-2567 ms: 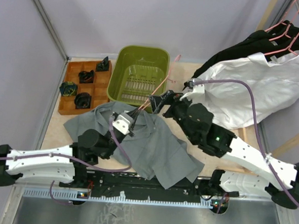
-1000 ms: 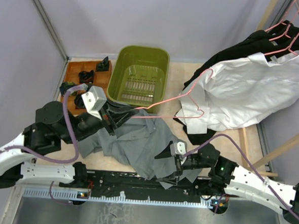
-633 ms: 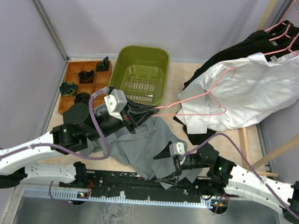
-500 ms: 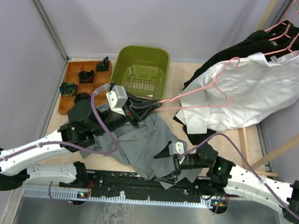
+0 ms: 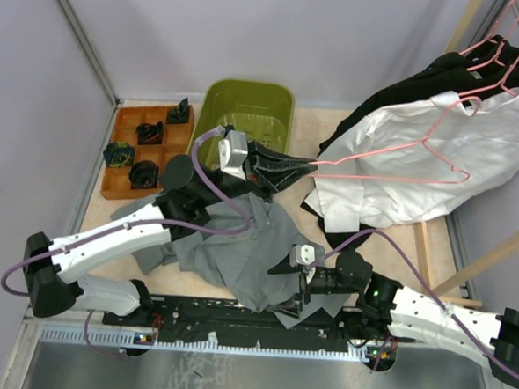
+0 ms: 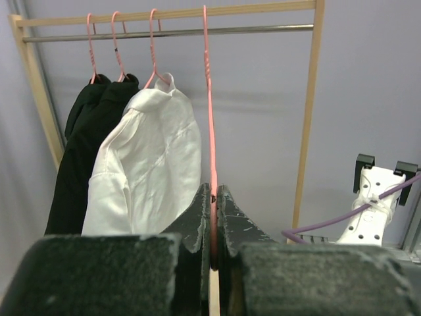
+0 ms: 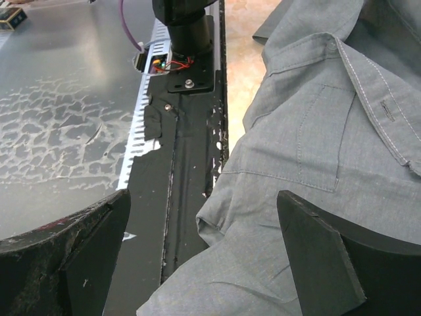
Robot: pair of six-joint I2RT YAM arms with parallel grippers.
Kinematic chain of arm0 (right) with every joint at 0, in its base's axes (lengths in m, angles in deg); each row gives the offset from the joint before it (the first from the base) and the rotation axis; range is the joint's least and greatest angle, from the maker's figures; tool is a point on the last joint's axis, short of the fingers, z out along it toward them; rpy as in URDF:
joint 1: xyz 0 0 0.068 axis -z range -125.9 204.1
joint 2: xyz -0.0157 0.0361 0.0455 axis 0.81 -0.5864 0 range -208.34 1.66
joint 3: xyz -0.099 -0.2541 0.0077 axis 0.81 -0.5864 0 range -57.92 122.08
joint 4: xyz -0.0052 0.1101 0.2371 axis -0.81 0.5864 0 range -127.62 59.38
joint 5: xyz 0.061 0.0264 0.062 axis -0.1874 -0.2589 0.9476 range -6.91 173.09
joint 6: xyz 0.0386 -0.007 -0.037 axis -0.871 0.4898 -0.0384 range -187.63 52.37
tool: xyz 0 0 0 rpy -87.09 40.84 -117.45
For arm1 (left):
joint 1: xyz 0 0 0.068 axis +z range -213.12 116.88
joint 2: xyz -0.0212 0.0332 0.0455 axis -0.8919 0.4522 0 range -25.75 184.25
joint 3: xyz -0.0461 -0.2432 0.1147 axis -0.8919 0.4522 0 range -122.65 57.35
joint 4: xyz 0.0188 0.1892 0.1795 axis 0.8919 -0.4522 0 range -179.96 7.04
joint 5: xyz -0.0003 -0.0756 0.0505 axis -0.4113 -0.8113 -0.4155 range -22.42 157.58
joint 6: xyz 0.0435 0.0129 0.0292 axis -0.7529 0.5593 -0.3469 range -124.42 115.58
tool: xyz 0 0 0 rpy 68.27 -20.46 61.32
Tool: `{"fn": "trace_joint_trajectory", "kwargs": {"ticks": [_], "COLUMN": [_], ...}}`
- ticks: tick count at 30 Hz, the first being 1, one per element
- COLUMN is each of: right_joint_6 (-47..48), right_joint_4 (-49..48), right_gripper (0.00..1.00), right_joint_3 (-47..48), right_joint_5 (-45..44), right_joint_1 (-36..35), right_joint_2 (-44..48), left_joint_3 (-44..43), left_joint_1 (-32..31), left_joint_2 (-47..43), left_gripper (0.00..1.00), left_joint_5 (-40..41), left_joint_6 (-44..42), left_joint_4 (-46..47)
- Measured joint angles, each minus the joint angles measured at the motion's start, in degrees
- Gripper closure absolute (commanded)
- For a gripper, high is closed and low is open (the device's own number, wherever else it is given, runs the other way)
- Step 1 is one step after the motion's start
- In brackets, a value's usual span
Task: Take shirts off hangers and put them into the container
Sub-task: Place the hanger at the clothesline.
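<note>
My left gripper [image 5: 307,167] is shut on the wire of a bare pink hanger [image 5: 394,163], held out to the right in front of the hanging white shirt [image 5: 447,149]. In the left wrist view that hanger [image 6: 209,125] rises from between the gripper's [image 6: 215,224] jaws up to the rack rod. The white shirt [image 6: 154,164] and a black shirt [image 6: 85,148] hang beside it on hangers. The grey shirt [image 5: 238,250] lies crumpled on the table. My right gripper [image 5: 286,282] stands open just above its near edge [image 7: 316,158], gripping nothing. The green container [image 5: 247,114] holds no cloth.
A brown wooden tray [image 5: 124,182] with dark objects sits left of the container. The wooden rack post [image 6: 308,118] stands right of the hanger. A black rail [image 7: 191,158] and metal plate [image 7: 66,131] run along the near table edge.
My left arm has swung the bare hanger right and upward, from over the grey shirt toward the rack. The right arm has moved down and to the side, still open.
</note>
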Motion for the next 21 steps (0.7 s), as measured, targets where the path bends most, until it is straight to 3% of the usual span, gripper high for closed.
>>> {"fn": "trace_joint_trajectory", "kwargs": {"ticks": [8,21], "right_joint_6": [-0.1,0.1], "right_joint_4": [-0.1,1.2], "right_gripper": [0.07,0.07], "right_joint_3": [0.0,0.0], "right_joint_5": [-1.5,-2.3], "right_joint_1": [0.0,0.0], "right_joint_2": [-0.1,-2.0], "left_joint_3": [-3.6,-21.7], "left_joint_1": [0.8,0.9], "left_joint_2": [7.9,24.1], "left_gripper": [1.0,1.0], "left_joint_5": [-4.6,-9.4], "left_joint_6": [5.8,12.7], "left_joint_4": [10.2,15.4]}}
